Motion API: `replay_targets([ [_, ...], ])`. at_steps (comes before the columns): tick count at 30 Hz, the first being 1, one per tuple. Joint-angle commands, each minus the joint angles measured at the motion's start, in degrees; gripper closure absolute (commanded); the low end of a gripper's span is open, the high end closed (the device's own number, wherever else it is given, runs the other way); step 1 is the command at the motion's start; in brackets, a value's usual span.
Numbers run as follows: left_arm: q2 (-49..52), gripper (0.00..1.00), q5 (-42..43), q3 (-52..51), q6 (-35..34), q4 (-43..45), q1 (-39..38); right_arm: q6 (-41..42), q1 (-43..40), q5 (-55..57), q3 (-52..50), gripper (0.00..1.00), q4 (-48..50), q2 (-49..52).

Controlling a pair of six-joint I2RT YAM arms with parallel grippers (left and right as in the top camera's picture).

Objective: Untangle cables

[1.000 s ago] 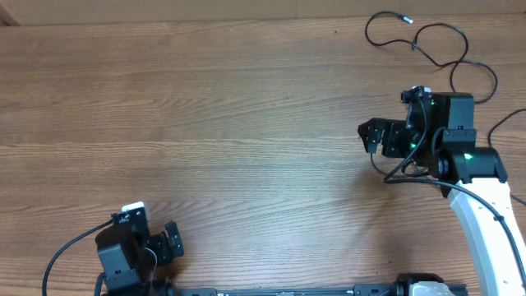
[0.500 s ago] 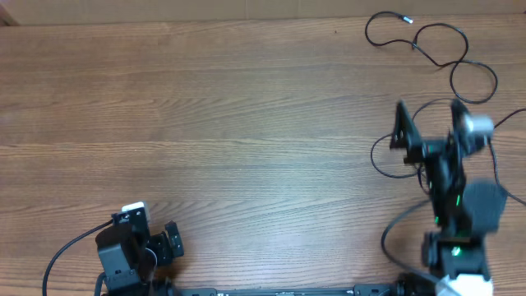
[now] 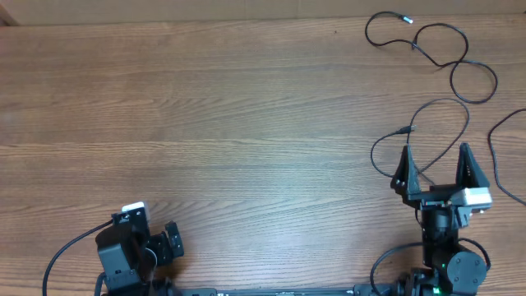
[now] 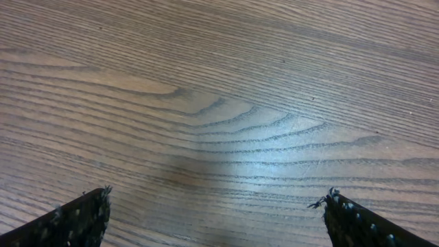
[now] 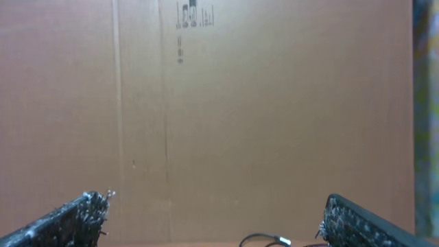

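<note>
Thin black cables lie loose at the table's far right. One cable (image 3: 433,45) runs in loops along the back edge and ends in a silvery plug (image 3: 405,17). A second cable (image 3: 450,105) curves round to a plug (image 3: 405,130) just beyond my right gripper (image 3: 434,156). That gripper is open and points toward the back wall. In the right wrist view my right gripper (image 5: 216,209) holds nothing, and a cable plug (image 5: 274,240) shows at the bottom edge. My left gripper (image 3: 173,242) sits open at the near left, far from the cables. In the left wrist view my left gripper (image 4: 216,204) is over bare wood.
A brown cardboard wall (image 5: 219,103) stands behind the table. A third cable strand (image 3: 499,144) curves along the right edge. The wooden table (image 3: 205,123) stretches between the two arms.
My right arm has pulled back from the cables toward the near edge and turned, its open gripper now facing the back wall. The left arm has not moved.
</note>
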Motion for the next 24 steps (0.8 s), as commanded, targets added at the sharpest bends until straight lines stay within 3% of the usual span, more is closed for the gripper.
replay_targets([
  [1,-0.5,0.00,-0.5,0.1,0.5,0.0,-0.4,0.2,-0.3,1.7,-0.2,0.00,-3.7,-6.3],
  [6,-0.5,0.00,-0.5,0.1,0.5,0.0,-0.4,0.0,-0.3,3.0,-0.2,0.00,-6.1,-11.2],
  [18,-0.5,0.00,-0.5,0.1,0.5,0.0,-0.4,0.0,-0.3,3.3,-0.2,0.00,-6.6,-11.7],
  [24,-0.5,0.00,-0.5,0.1,0.5,0.0,-0.4,0.0,-0.3,3.1,-0.2,0.00,-18.7,-11.7],
])
